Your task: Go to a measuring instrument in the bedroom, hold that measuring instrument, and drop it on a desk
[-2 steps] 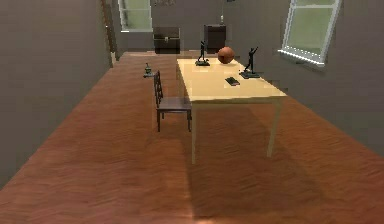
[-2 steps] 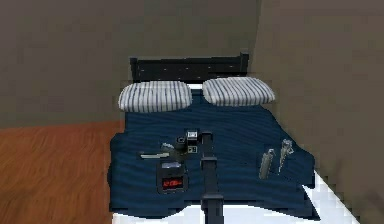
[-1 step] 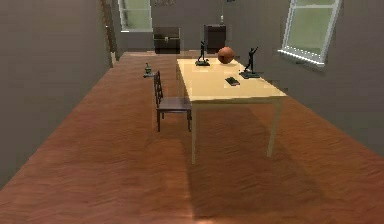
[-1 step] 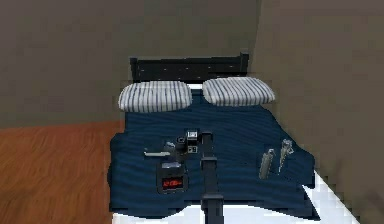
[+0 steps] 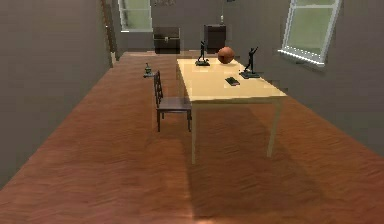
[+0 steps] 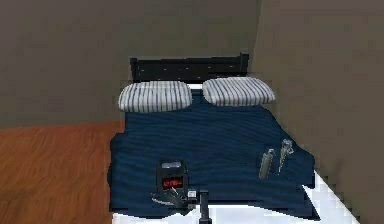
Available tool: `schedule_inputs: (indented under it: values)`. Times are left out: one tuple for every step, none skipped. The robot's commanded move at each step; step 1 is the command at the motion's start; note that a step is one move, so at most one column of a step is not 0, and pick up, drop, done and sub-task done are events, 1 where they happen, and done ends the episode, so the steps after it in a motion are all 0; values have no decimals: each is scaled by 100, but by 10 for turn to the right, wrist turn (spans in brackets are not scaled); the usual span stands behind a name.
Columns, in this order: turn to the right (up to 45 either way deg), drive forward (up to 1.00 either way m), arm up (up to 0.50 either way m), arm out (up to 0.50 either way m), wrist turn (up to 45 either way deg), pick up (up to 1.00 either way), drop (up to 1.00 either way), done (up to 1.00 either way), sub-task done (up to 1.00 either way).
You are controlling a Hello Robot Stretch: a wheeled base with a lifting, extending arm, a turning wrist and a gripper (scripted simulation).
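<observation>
**Pincer at the bed; desk not yet served**

Pincer (image 6: 178,197) sat low at the near edge of the bed (image 6: 225,135), at the end of the arm (image 6: 203,212); its state could not be told from either view. Right at it, on the blue cover, stood a small dark box (image 6: 170,176) with red marks on its face; by that look it was judged to be the measuring instrument, perhaps a clock. Since the box rested on the cover at the pincer, whether it was held could not be told. To its right, well apart, two slim grey things (image 6: 268,160) stood on the cover; two striped pillows (image 6: 155,96) lay at the far end against the dark headboard (image 6: 190,68).

Ahead stood the desk (image 5: 215,92), well apart from the bed, with a chair (image 5: 171,103) at its left. On its top were a ball (image 5: 226,54), two dark statuettes (image 5: 203,52) and a flat dark thing (image 5: 232,81).

By judgement, the approach was done and the grasp was in hand but unconfirmed. Lifting the box, carrying it to the desk and dropping it there were all left.
</observation>
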Motion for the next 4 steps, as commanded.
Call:
schedule_inputs:
  values:
    - [0, 0, 0, 0, 0, 100, 0, 0, 0]
    - [0, 0, 10, 0, 0, 0, 0, 0, 0]
    - [0, 0, 48, 0, 0, 0, 0, 0, 0]
    - [0, 0, 0, 0, -450, 0, 0, 0, 0]
